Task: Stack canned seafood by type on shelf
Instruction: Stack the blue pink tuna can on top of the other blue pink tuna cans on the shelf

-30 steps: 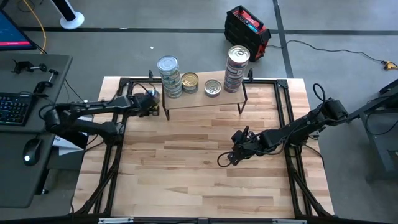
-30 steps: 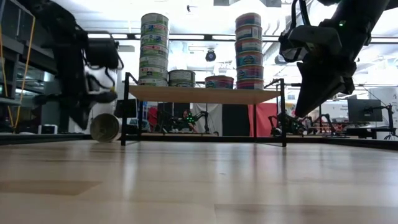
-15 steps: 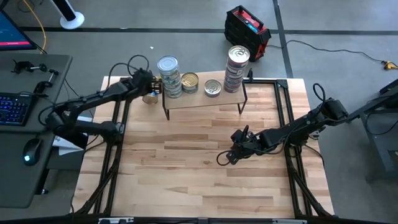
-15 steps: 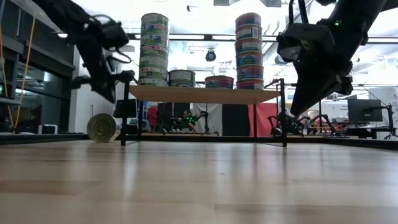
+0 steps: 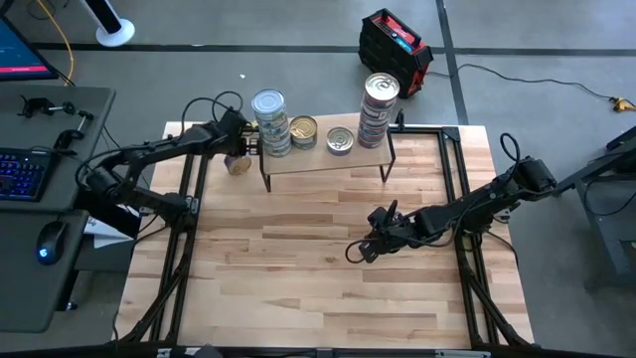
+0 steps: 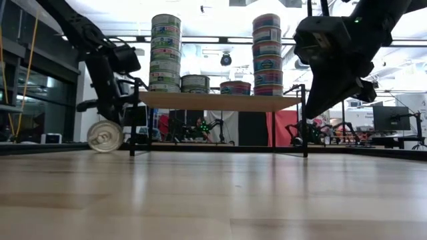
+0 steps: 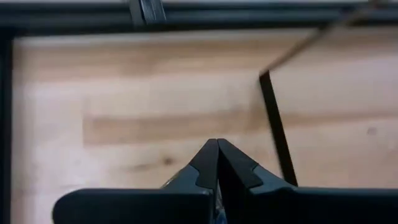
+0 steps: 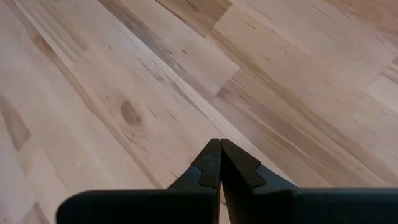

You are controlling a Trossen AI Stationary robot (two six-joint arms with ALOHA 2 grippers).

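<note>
Standing on the shelf were two tall tin stacks and two short ones between them.
One loose tin lay on its side on the table just beside the shelf's left legs, its label too small to read. The left gripper hung near the shelf's left end above that tin, fingers pressed together on nothing; its tips were hard to pick out from above. The right gripper hovered over bare table well in front of the shelf, fingers likewise pressed together and empty. In the low view, both arms were cut off at the top edge.
</note>
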